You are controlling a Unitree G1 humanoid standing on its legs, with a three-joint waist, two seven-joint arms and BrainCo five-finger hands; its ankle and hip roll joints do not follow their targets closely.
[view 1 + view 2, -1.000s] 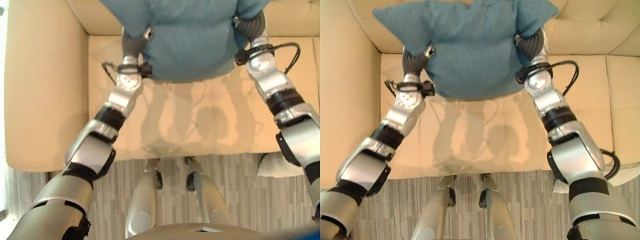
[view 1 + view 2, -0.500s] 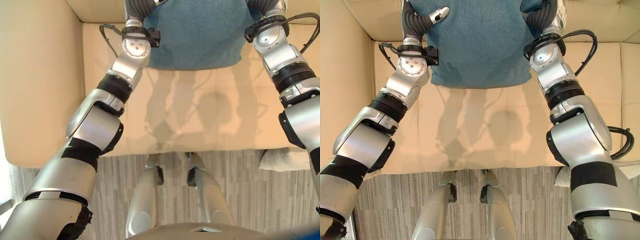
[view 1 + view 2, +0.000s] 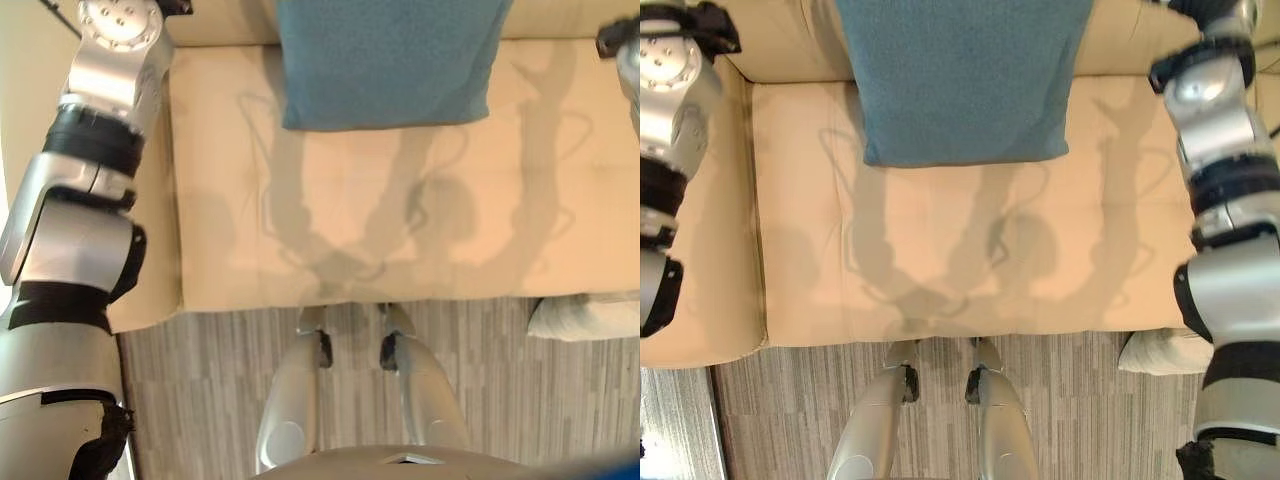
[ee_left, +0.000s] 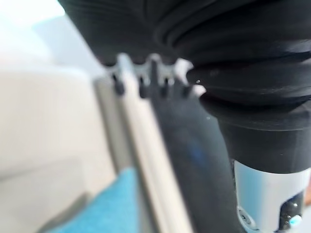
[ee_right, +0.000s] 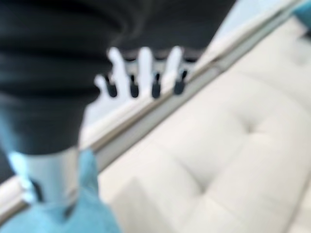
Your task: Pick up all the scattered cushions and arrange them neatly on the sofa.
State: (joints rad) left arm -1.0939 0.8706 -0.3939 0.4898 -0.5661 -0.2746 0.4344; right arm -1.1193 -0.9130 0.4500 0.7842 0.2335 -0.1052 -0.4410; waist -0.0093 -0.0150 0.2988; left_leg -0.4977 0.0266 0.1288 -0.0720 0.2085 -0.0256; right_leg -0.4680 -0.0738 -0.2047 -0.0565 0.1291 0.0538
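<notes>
The room was brightly and evenly lit from above. Soft grey arm shadows lay across the sofa (image 3: 350,220) seat below the blue cushion (image 3: 385,60). Both wrist views were badly blurred, and a pale glare washed their backgrounds.

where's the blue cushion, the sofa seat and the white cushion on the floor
blue cushion (image 3: 965,90), right eye view, middle of its face.
sofa seat (image 3: 970,250), right eye view, bare part in front of the cushion.
white cushion (image 3: 585,318), left eye view, its visible corner on the floor.
</notes>
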